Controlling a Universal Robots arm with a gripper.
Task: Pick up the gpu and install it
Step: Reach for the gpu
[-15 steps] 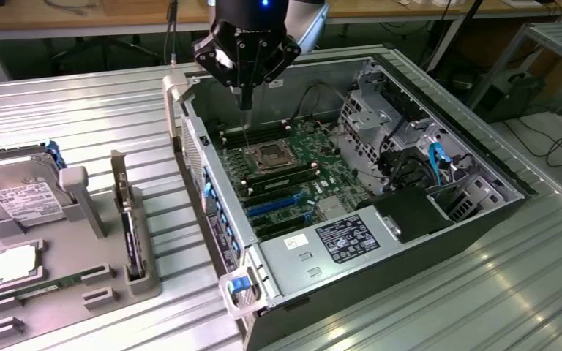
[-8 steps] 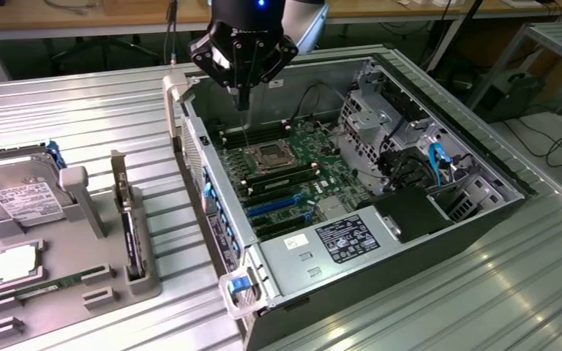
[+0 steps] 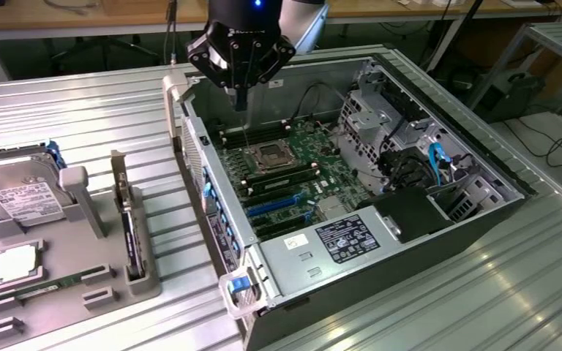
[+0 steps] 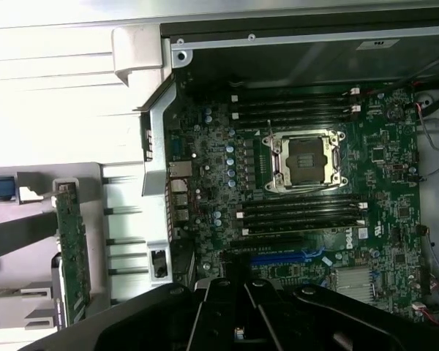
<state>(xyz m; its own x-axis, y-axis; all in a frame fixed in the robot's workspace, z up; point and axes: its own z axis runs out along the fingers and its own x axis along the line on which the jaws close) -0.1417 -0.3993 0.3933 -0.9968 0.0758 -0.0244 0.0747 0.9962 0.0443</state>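
Farthest to the exterior view's left of the jaws, and nearer the camera than they are, the hard drive (image 3: pixel 23 194) stands in a grey holder (image 3: pixel 91 219) on the ribbed metal table (image 3: pixel 85 117). Its white label carries rows of dark print too small to read.

Next in the same holder, well off to the exterior view's left of the jaws and below them, is the gpu (image 3: pixel 132 245). It stands on its long edge in a slot and shows as a dark narrow slab. Its long axis runs from the far side of the table towards the camera, roughly parallel with the perforated wall of the open case (image 3: pixel 195 139) beside it. A pale upright piece rises at its far end. In the wrist view the gpu (image 4: pixel 73 252) shows a green face dotted with small parts, well apart from the jaws, and no writing on it can be made out.

The gripper (image 3: pixel 240 106) hangs over the far corner of the case, above the motherboard (image 3: pixel 291 172), touching nothing. Its jaws are pressed together and pinch nothing.

Below the jaws and slightly to the exterior view's right lies the CPU socket (image 3: pixel 266 155). In the wrist view the gripper (image 4: pixel 238 281) sits apart from that socket (image 4: pixel 305 159); small white lettering on the board nearby reads "DELL".

Farthest to the exterior view's right of the jaws, towards the camera, the power supply (image 3: pixel 335 240) bears a black label with white print that cannot be read
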